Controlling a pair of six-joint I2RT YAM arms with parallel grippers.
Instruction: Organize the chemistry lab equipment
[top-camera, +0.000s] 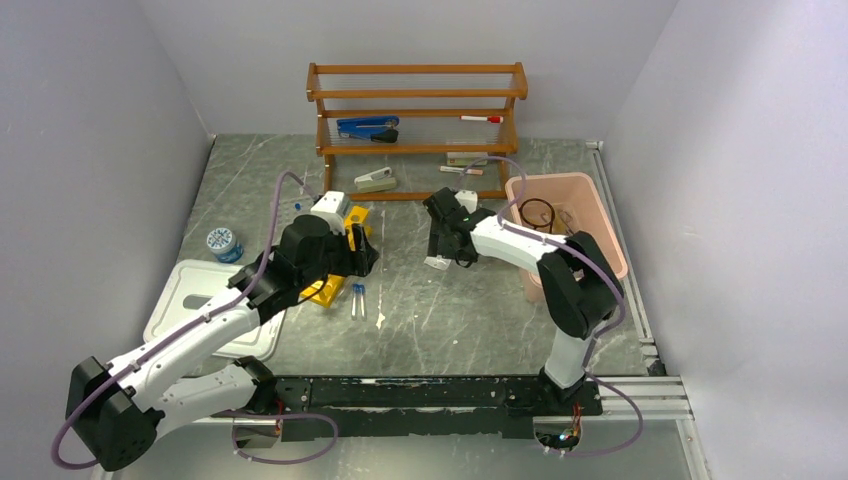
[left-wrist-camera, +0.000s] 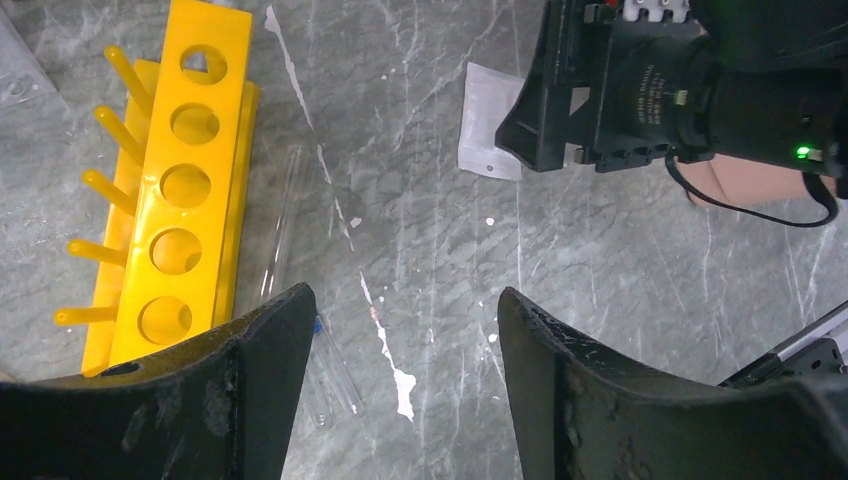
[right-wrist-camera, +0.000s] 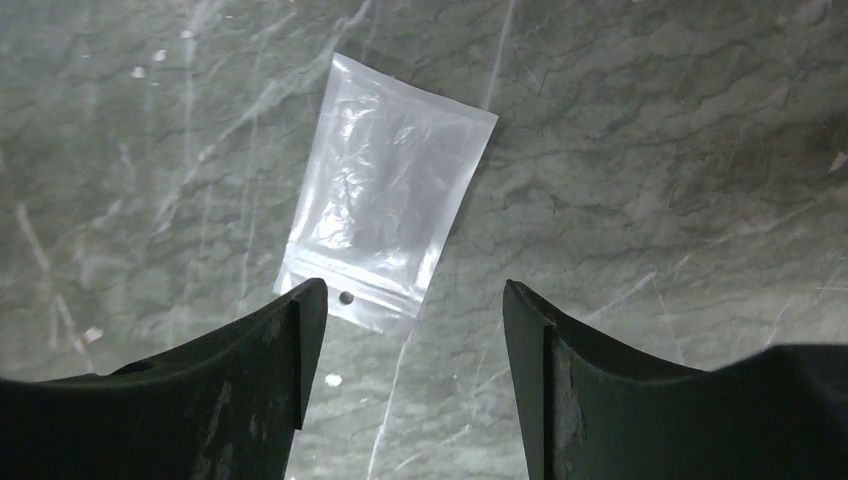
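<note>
Chemistry lab equipment lies scattered over the grey counter in front of me. The pink bin stands at the right edge, with a black wire ring inside it. A white tray lies on the left, partly under my left arm. The yellow holed rack sits near the middle, just left of my left jaws. They hang wide open over bare counter and hold nothing. The clear bag lies flat on the counter. My right jaws are spread wide above its near edge, with nothing between them. Smallest are the blue-capped tubes, lying on the counter just beside the rack, close to my left fingertip.
</note>
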